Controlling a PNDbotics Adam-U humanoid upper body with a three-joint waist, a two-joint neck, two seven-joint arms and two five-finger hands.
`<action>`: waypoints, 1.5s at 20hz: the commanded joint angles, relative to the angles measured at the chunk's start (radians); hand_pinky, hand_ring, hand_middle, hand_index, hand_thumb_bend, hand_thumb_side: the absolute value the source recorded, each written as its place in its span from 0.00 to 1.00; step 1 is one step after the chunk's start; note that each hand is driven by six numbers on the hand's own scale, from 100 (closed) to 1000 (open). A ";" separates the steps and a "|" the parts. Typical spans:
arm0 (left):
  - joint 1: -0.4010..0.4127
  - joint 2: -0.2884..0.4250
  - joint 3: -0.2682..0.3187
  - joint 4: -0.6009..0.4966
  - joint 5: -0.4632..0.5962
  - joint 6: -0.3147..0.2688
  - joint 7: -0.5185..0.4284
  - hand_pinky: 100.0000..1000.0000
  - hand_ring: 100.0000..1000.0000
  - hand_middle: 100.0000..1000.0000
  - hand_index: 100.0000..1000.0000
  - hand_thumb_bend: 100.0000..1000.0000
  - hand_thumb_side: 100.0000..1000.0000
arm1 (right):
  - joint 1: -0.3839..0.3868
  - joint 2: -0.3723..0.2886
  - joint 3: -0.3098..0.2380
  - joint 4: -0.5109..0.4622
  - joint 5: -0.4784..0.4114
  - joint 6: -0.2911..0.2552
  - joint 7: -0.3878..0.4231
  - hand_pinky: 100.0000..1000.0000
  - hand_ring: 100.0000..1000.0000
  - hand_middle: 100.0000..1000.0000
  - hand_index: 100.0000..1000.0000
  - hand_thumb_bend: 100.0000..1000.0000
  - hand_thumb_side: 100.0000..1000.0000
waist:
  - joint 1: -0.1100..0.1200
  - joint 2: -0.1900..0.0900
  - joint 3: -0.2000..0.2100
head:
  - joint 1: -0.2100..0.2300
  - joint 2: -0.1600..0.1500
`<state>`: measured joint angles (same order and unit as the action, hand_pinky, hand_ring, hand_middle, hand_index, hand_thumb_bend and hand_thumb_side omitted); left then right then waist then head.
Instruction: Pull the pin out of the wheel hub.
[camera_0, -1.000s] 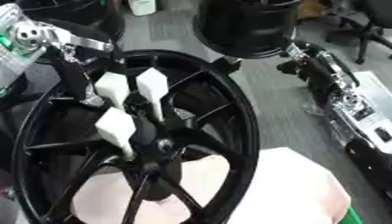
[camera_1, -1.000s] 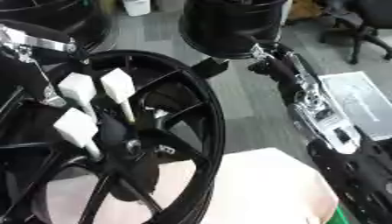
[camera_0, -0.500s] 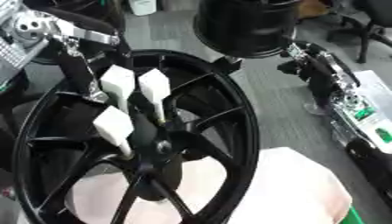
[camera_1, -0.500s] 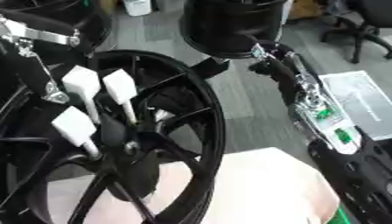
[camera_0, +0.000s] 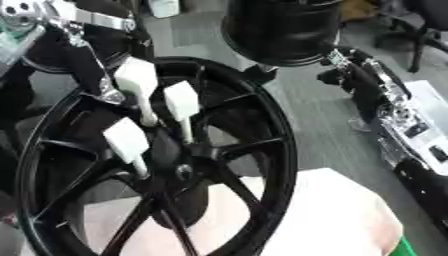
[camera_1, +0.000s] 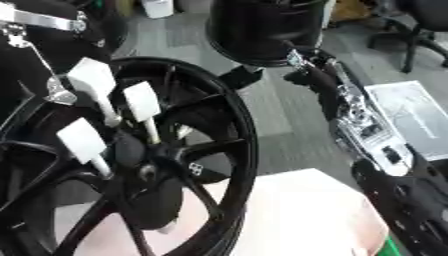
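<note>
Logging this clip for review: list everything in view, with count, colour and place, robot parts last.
wheel: one, black, spoked, standing at the left and centre.
pins: three, white block heads on thin stems, two stuck in around the wheel hub, one being lifted out.
pink cloth: one, pale pink, under the wheel at the bottom.
black drum: one, top centre, above the grey floor.
white sheet: one, right edge.
office chair: one, black, top right corner.
left arm: black and silver, from the top left, ending behind the pins; its robot hand cannot be made out.
right arm: black and silver, along the right side; its robot hand is near the drum, fingers unclear.
</note>
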<state>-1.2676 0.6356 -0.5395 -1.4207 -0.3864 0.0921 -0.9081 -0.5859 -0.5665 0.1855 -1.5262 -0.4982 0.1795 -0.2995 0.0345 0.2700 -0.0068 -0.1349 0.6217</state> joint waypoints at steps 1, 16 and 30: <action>-0.023 0.051 0.062 -0.044 -0.001 0.013 0.001 0.82 0.70 0.56 0.15 0.27 0.00 | -0.013 -0.025 -0.010 -0.012 -0.006 -0.001 -0.002 0.77 0.55 0.61 0.76 0.38 0.45 | -0.004 -0.025 0.003 | -0.005 -0.001; 0.182 0.367 0.366 -0.209 -0.010 0.069 0.082 0.83 0.70 0.55 0.15 0.31 0.00 | 0.006 -0.066 -0.032 -0.022 -0.010 -0.010 -0.022 0.77 0.55 0.60 0.76 0.38 0.45 | -0.001 -0.031 0.040 | -0.029 0.010; 0.466 0.514 0.496 -0.002 0.099 0.157 0.113 0.90 0.83 0.78 0.85 0.70 0.24 | 0.055 -0.111 -0.111 -0.051 -0.049 -0.052 -0.093 0.77 0.56 0.61 0.76 0.36 0.45 | -0.017 -0.012 0.069 | -0.053 0.019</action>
<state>-0.7923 1.0965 -0.0743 -1.4372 -0.3074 0.2494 -0.8062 -0.5219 -0.6368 0.0908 -1.5533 -0.5420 0.1285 -0.3848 0.0160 0.2734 0.0616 -0.1890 0.6397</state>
